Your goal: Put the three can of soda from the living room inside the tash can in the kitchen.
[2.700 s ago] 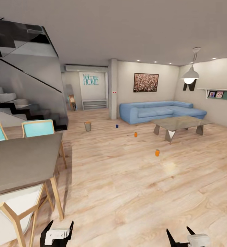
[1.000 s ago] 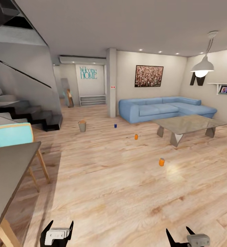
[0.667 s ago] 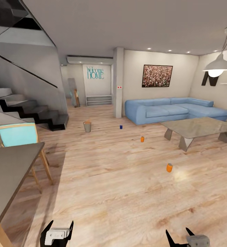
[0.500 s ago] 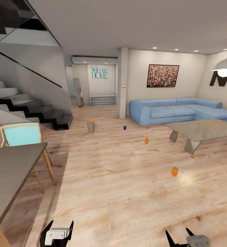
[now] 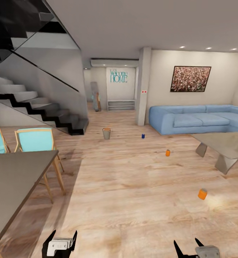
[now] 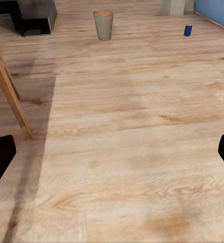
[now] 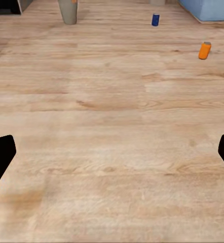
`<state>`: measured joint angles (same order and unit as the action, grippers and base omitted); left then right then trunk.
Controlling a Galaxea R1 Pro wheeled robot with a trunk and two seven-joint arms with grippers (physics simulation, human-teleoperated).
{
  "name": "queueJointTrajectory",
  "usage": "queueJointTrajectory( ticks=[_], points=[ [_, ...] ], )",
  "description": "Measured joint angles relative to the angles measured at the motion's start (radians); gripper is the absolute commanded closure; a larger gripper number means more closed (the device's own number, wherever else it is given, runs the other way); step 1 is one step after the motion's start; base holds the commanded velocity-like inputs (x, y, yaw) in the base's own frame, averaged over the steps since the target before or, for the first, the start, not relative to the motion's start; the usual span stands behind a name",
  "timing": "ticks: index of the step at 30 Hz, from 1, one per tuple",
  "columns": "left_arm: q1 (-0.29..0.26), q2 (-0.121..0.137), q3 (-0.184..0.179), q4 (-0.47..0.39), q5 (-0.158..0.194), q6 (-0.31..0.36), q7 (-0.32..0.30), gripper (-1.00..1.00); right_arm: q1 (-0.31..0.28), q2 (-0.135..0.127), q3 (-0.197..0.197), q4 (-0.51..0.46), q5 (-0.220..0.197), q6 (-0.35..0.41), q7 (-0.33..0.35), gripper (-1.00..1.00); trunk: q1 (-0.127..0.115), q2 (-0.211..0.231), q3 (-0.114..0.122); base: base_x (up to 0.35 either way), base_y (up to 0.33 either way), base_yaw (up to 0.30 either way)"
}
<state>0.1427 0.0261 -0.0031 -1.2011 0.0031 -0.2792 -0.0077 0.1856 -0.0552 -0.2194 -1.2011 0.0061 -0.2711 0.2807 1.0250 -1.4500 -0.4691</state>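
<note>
Two orange cans of soda stand on the wood floor: one (image 5: 202, 194) near me at the right, one (image 5: 167, 153) farther off in front of the sofa. The farther one (image 7: 204, 50) also shows in the right wrist view. The grey trash can (image 5: 106, 133) with an orange inside stands beyond, near the foot of the stairs; it also appears in the wrist views (image 6: 103, 24) (image 7: 68, 11). My left gripper (image 5: 63, 237) (image 6: 112, 154) and right gripper (image 5: 186, 243) (image 7: 112, 154) hang low in front of me, both open and empty over bare floor.
A small blue can (image 5: 143, 136) (image 6: 188, 30) (image 7: 155, 19) stands right of the trash can. At the left are a dark dining table (image 5: 14, 179), turquoise chairs (image 5: 34, 140) and black stairs (image 5: 47, 114). A blue sofa (image 5: 197, 120) and glass coffee table (image 5: 226, 143) are at the right.
The whole view has swung to the left, so sofa, table, cans and trash can slid rightward in the picture and a second chair came into view. Both grippers keep their pose.
</note>
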Motion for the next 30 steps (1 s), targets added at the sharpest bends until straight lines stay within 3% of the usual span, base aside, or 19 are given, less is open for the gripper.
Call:
queueJointTrajectory(
  ticks=[30],
  points=[
    [0.000,0.000,0.000,0.000,0.000,0.000,0.000,-1.00,0.000,0.003,0.006,0.003,0.001,0.000,0.001,-1.00,0.000,0.000,-0.013,0.323,-0.106,0.125]
  ],
)
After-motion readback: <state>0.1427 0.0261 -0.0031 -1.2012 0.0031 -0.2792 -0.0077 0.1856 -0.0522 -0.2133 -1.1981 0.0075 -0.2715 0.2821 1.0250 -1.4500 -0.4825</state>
